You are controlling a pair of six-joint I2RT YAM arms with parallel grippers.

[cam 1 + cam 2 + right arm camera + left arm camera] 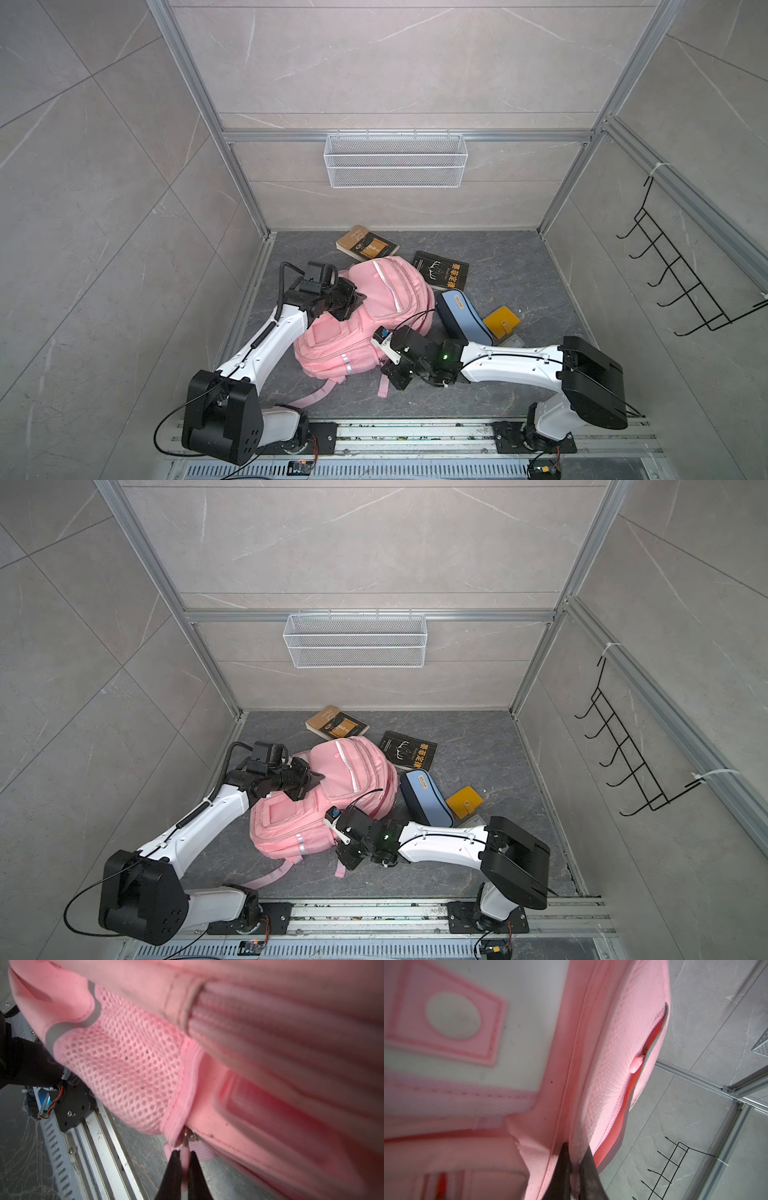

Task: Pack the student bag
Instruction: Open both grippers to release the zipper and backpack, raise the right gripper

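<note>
**Two thin pinches on a soft bag: slipping and dragging are the risks**

The left gripper [576, 1147] is clamped together on a raised seam of the student bag [386, 291], on the bag's left side in both top views. The bite is narrow and takes fabric only. If the other arm pulls hard, I judge the seam could slide out of the jaws and the bag would lose its anchor.

The student bag lies flat near the middle of the table [519, 257], front pockets up, with a brown book [365, 245] just behind it. It is soft and looks nearly empty, so a tug is likely to make it bunch or skid. A fold caught in the zip could jam it.

The right gripper [184, 1154] is pinched shut on the pink zipper pull [184, 1167], just below the metal slider [188, 1136] and beside the mesh pocket [128, 1068]. The tab is small. A pull off the zip's line would probably twist it free, or haul the whole bag along without opening it. Which compartment this zip serves I cannot tell.

Further right, a black book [441, 270], a pencil case [465, 318] and a yellow wallet [501, 322] lie near the bag. A skid that way could shove them, and the right arm, crossing low just in front of the pencil case, could knock it.
</note>
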